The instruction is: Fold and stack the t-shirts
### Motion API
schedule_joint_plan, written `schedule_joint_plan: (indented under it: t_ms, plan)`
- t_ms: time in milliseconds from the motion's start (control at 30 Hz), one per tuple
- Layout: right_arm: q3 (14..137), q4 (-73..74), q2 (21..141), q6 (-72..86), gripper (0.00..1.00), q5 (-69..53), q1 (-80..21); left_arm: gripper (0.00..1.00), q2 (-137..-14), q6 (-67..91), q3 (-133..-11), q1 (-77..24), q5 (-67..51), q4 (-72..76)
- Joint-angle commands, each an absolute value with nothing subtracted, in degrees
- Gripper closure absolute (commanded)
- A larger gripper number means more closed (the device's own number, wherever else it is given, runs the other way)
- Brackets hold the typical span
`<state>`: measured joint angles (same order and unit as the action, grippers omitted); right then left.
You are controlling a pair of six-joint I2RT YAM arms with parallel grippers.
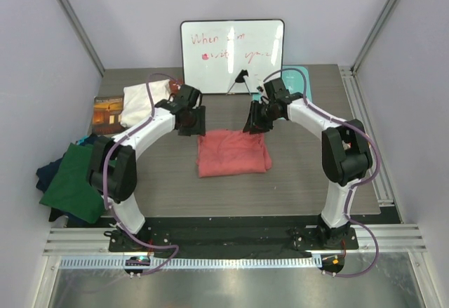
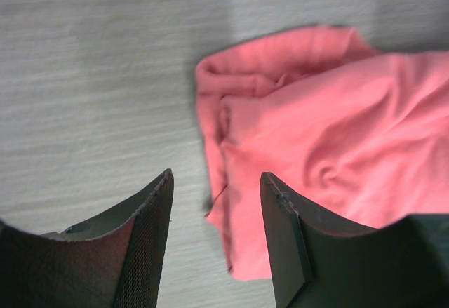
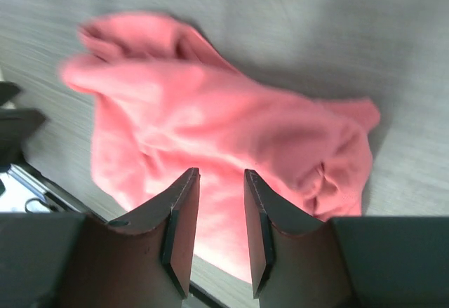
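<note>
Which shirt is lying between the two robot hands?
The salmon-pink t-shirt, mid-table; the green one and navy ones lie heaped at the left edge.

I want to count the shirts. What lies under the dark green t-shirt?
Navy fabric sticks out from under the green t-shirt. How many navy shirts lie there cannot be seen; the green one covers them.

A: Free room?
B: Bare grey wood-grain tabletop (image 1: 309,182) right of the folded salmon-pink cotton t-shirt (image 1: 233,152).
A: Left?
B: A heaped dark green cotton t-shirt (image 1: 74,182) crowds the near-left edge; a whiteboard (image 1: 232,55), seemingly propped upright, walls the far side.
</note>
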<state>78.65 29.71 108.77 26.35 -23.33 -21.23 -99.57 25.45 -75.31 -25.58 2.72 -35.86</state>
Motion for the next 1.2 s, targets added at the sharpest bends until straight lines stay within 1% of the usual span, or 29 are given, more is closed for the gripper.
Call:
schedule_joint_plan:
  t_ms: [0, 200, 433, 667, 900, 1167]
  plan:
    - [85.25, 33.57, 110.03, 24.08, 0.62, -21.80, -20.83, 0.46, -102.30, 24.87, -80.68, -25.31, 0.53, -35.77]
    - [87.45, 34.36, 114.26, 23.82, 0.63, -21.01, -20.65, 0.46, -106.43, 25.40, -83.50, -25.31, -1.75, -35.43]
    - [84.82, 34.63, 117.59, 22.15, 0.64, -17.67, -19.69, 0.47, -110.65, 27.07, -80.25, -25.31, -3.34, -31.56]
    - [84.90, 32.88, 119.79, 22.24, 0.66, -15.21, -17.41, 0.48, -114.34, 26.54, -81.47, -25.22, 1.21, -30.06]
    - [89.11, 32.52, 122.69, 22.76, 0.66, -17.49, -14.42, 0.49, -120.49, 24.43, -90.60, -24.61, 1.23, -33.13]
    - [89.39, 32.96, 124.89, 22.94, 0.66, -19.34, -13.62, 0.49, -119.71, 23.56, -88.86, -22.68, 0.27, -33.13]
